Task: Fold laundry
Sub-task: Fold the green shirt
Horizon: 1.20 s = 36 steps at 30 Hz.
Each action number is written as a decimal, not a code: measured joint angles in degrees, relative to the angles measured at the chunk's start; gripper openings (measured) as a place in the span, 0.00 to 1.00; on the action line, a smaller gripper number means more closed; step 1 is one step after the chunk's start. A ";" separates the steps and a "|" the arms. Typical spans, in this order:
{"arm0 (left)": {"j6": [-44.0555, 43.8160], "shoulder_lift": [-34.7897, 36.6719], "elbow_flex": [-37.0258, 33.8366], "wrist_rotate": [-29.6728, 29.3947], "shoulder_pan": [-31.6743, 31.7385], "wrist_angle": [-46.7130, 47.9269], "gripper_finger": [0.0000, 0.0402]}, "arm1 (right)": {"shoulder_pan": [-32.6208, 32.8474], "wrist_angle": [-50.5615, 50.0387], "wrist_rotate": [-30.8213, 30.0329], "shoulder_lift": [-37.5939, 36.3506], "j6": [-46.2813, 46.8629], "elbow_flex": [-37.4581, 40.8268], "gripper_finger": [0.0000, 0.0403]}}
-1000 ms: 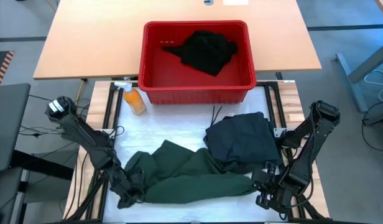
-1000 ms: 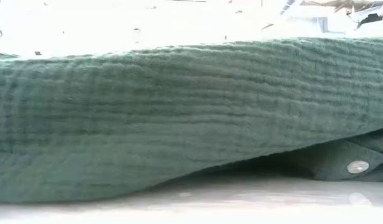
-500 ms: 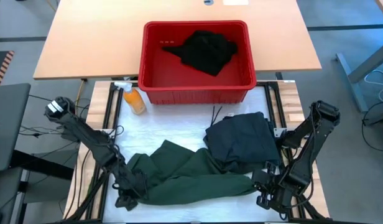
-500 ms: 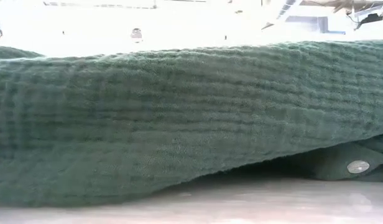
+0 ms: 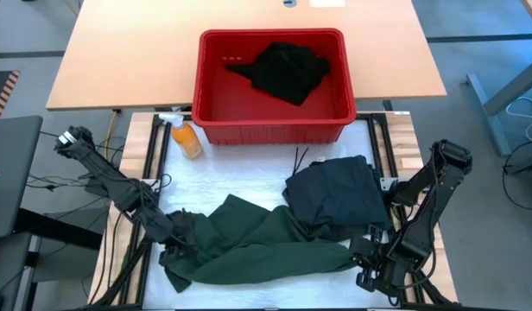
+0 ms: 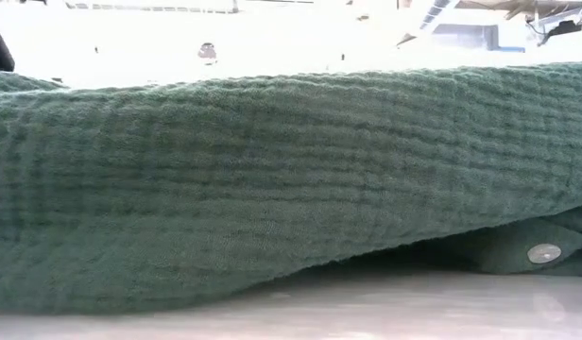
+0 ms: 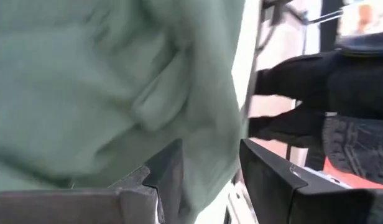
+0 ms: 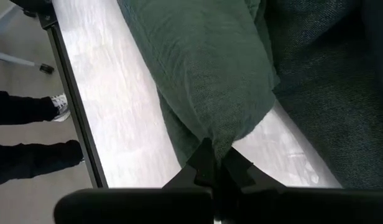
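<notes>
- Laundry in three lots: green shirt [image 5: 266, 246] bunched along the table's [image 5: 231, 177] front edge, dark garment [image 5: 335, 194] heaped toward the right edge and overlapping the shirt's right end, black garment [image 5: 283, 71] in the red basket [image 5: 270, 121] at the back.
- Left gripper [image 5: 181, 250] at the shirt's left end, near the front-left corner. Fingers [image 7: 163, 171] spread, with green cloth lying slack between them; not pinching.
- Right gripper [image 5: 367, 259] at the shirt's right end, near the front-right corner. Fingers pressed together, a fold of green cloth nipped at the tips [image 8: 210, 158].
- Shirt cloth crinkled and loosely woven in the low view, one snap or button [image 6: 544, 253] showing at a lower layer. Judged light, soft, very limp: it will sag and drape from any hold, no stiffness to keep a fold line.
- Textured weave should give fair grip; slipping unlikely, but a shallow pinch may catch only one layer.
- Nothing fragile; buttons are the only hard spots to avoid pinching.
- Best hold, as judged: both ends or corners of a hem or shoulder, one per gripper, pulled taut to flatten before folding.
- Dark garment looks thicker and heavier, resting partly on the shirt; it may drag when the shirt is pulled.
- Orange bottle [image 5: 186, 138] beside the basket's left front corner, clear of the cloth.
</notes>
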State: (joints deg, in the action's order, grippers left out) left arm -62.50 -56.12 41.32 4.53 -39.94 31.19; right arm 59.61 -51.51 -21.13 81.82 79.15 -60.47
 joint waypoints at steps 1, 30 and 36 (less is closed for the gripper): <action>-0.97 0.00 -0.02 0.08 -0.46 1.04 0.36 | 0.00 0.00 -0.02 0.00 -0.02 0.00 0.05; -11.67 -8.06 -12.78 12.75 -2.56 -27.36 0.34 | -0.02 0.90 -3.17 0.00 -0.06 0.00 0.05; -7.83 -8.74 -12.76 12.11 -2.56 -36.15 0.06 | -0.01 1.08 -5.81 0.00 0.35 0.00 0.05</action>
State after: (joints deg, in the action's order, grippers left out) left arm -70.33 -64.86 28.56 16.64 -42.50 -4.96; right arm 59.60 -50.42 -26.93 81.82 79.50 -60.47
